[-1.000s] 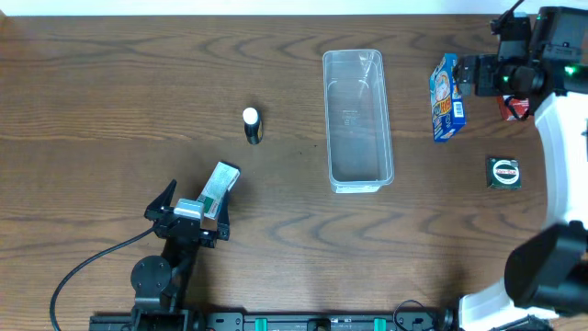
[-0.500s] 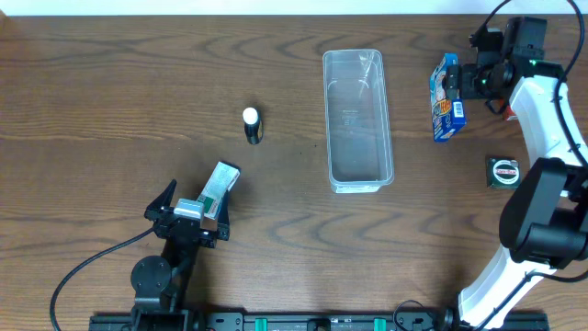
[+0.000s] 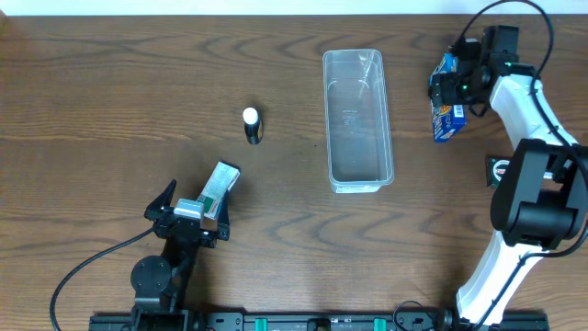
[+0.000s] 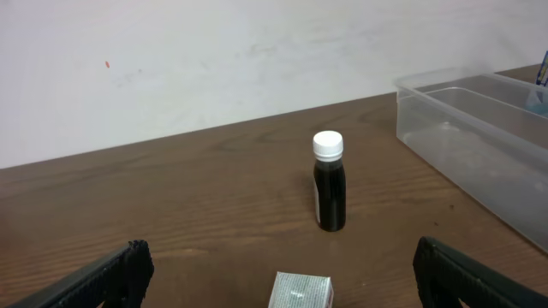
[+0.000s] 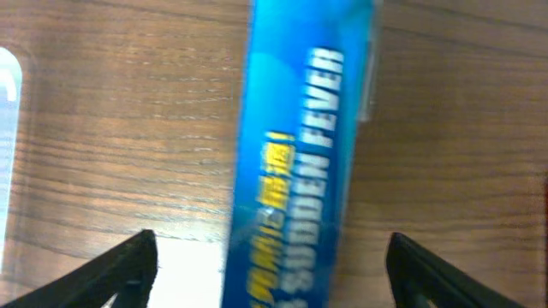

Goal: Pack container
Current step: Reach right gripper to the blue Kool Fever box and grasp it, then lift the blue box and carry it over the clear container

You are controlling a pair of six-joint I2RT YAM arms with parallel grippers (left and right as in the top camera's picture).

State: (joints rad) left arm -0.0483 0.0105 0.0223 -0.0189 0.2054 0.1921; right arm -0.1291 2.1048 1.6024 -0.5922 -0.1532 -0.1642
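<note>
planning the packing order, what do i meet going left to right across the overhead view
From the left: small box → dark bottle → clear container → blue packet.

Robot lab bench: wood-grain table [image 3: 110, 83], plain white wall [image 4: 214, 60], arm mounting rail [image 3: 322, 322] at table edge.

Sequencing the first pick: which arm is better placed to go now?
Probably right: its open gripper straddles the blue box, beside the container. The left gripper, also open, has the small box before it, farther from the container.
</note>
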